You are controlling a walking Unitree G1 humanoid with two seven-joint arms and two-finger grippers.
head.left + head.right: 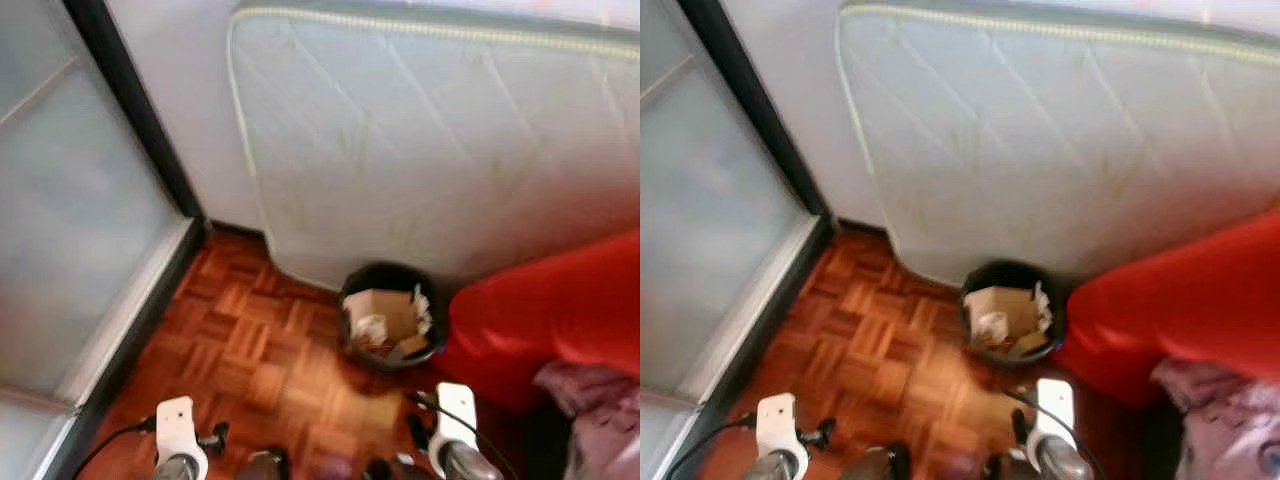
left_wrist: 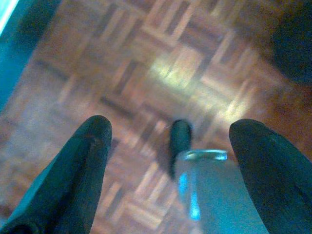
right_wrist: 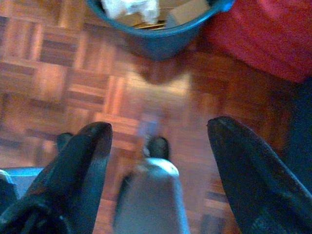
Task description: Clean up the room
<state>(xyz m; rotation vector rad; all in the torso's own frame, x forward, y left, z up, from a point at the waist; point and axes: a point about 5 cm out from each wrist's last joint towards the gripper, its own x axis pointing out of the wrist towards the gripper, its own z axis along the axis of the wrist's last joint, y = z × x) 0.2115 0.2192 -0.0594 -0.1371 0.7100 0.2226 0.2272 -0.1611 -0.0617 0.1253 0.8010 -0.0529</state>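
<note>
Jaws spread wide and empty on both grippers (left (image 2: 168,161), right (image 3: 158,161)), arms hanging above parquet floor (image 1: 250,350).

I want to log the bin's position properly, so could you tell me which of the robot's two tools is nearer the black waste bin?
The right tool: the black waste bin stands ahead on that side, beside the red cover; the left tool hangs over bare parquet.

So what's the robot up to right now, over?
Both grippers open, empty, above parquet floor. Black bin ahead, full of scraps. Path clear.
</note>
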